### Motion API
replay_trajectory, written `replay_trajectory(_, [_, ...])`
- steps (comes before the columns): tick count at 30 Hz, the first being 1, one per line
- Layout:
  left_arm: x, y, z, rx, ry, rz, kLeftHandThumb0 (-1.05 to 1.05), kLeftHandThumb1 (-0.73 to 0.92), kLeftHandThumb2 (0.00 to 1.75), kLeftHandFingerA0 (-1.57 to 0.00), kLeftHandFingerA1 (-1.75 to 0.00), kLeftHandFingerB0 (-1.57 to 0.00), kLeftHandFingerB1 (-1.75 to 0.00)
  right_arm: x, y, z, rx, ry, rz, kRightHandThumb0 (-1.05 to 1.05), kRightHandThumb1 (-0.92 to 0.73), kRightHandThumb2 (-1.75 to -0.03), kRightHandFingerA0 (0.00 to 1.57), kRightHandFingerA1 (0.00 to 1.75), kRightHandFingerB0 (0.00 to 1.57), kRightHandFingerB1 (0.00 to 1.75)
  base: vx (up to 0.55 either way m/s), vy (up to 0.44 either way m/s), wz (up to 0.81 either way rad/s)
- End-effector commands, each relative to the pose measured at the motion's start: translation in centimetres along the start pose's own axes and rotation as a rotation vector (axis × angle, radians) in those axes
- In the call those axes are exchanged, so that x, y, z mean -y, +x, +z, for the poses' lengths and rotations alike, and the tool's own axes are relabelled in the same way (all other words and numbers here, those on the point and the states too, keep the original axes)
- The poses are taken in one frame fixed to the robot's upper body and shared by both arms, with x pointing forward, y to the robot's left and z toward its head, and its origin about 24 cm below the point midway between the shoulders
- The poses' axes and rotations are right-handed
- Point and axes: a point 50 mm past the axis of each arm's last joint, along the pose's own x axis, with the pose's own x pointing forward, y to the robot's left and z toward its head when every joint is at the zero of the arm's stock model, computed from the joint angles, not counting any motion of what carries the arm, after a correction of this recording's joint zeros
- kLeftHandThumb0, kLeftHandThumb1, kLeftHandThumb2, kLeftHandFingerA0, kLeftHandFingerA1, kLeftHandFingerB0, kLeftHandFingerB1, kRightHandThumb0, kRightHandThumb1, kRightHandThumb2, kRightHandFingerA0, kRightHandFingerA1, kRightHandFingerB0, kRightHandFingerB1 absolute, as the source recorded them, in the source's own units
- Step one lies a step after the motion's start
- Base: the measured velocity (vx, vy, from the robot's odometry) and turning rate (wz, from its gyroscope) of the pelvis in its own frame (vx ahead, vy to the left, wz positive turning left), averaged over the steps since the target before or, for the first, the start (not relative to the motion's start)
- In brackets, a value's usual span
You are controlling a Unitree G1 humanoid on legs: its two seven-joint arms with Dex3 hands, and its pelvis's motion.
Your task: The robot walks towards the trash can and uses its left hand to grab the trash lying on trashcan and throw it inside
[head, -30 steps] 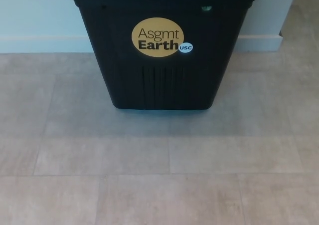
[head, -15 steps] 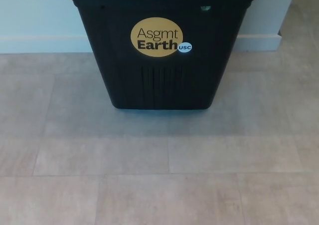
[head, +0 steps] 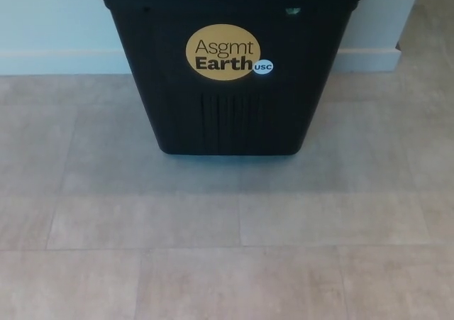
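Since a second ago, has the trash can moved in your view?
No real move. The trash can drifted a hair left early on, but the baseboard drifted with it, so only the camera shifted.

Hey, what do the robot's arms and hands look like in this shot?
Neither arm nor hand shows in the head view, so their look cannot be told from it. The picture holds only a black trash can with a round gold sticker reading "Asgmt Earth" and a small "USC" badge, standing on a grey tiled floor against a pale wall.
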Motion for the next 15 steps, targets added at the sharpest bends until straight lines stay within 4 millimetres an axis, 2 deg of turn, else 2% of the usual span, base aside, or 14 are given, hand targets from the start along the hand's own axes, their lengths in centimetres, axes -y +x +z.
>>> replay_trajectory(1, [-0.33,-0.07,-0.17,0.023,-0.049,0.013,-0.07,0.46,0.53,-0.47,-0.60,-0.42,-0.52,0.29,-0.15,-0.15,0.008,0.005,-0.013,-0.66,-0.46,-0.79,0.15,0.51,0.21,0.46,0.00,0.000,0.00])
replay_trajectory(3, [-0.35,-0.10,-0.23,0.021,-0.048,0.012,-0.08,0.46,0.53,-0.46,-0.59,-0.43,-0.52,0.36,-0.11,-0.13,0.005,-0.016,-0.010,-0.66,-0.47,-0.80,0.13,0.51,0.19,0.46,0.00,0.000,0.00])
replay_trajectory(4, [-0.47,-0.11,-0.22,0.026,-0.037,0.017,-0.09,0.45,0.53,-0.46,-0.59,-0.42,-0.51,0.50,-0.15,-0.08,0.010,-0.007,-0.017,-0.60,-0.58,-0.57,0.17,0.45,0.27,0.35,0.00,0.000,0.00])
replay_trajectory(5, [-0.53,-0.12,-0.22,0.029,-0.032,0.019,-0.09,0.45,0.53,-0.46,-0.59,-0.42,-0.51,0.56,-0.16,-0.06,0.013,-0.003,-0.019,-0.60,-0.58,-0.57,0.17,0.45,0.27,0.35,0.00,0.000,0.00])
replay_trajectory(6, [-0.59,-0.18,-0.18,0.044,-0.019,0.019,-0.04,0.30,0.79,-0.40,-0.65,-0.36,-0.61,0.61,-0.08,-0.08,0.007,-0.008,-0.025,-0.60,-0.58,-0.57,0.17,0.45,0.26,0.35,0.00,0.000,0.00])
replay_trajectory(7, [-0.67,-0.14,-0.15,0.044,-0.003,0.020,-0.04,0.30,0.79,-0.40,-0.65,-0.37,-0.61,0.64,-0.06,-0.10,0.005,-0.005,-0.026,-0.64,-0.45,-0.78,0.14,0.51,0.20,0.45,0.00,0.000,0.00])
replay_trajectory(11, [-0.85,-0.09,-0.08,0.044,0.032,0.021,-0.05,0.28,0.77,-0.40,-0.64,-0.38,-0.61,0.62,-0.17,-0.23,0.005,0.000,-0.031,-0.61,-0.44,-0.76,0.14,0.50,0.21,0.45,0.00,0.000,0.00])
replay_trajectory(14, [-0.83,-0.09,-0.20,0.036,-0.004,0.013,-0.03,0.31,0.79,-0.36,-0.63,-0.36,-0.60,0.59,-0.17,-0.26,0.005,0.002,-0.034,-0.60,-0.43,-0.75,0.14,0.51,0.21,0.45,0.00,0.000,0.00])
replay_trajectory(15, [-0.80,-0.08,-0.22,0.041,0.003,0.017,-0.04,0.44,0.52,-0.44,-0.60,-0.43,-0.54,0.57,-0.23,-0.28,0.008,-0.003,-0.038,-0.50,-0.54,-0.57,0.18,0.45,0.28,0.35,0.00,0.000,0.00])
